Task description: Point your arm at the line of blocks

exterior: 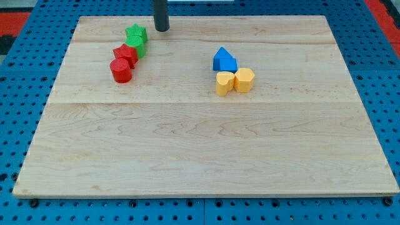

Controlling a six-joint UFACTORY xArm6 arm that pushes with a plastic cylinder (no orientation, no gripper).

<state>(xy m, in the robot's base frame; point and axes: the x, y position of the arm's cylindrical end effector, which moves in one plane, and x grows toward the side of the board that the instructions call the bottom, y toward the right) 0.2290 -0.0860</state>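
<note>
A diagonal line of blocks lies at the board's upper left: a green star (135,32) at the top, a green round block (137,47) under it, then a red block (125,54) and a red cylinder (120,71) at the lower end. My tip (162,28) is near the top edge of the board, just to the right of the green star and apart from it.
A second cluster sits right of centre: two blue blocks (224,60) with a yellow block (224,83) and a second yellow block (244,80) below them. The wooden board (200,156) rests on a blue perforated table.
</note>
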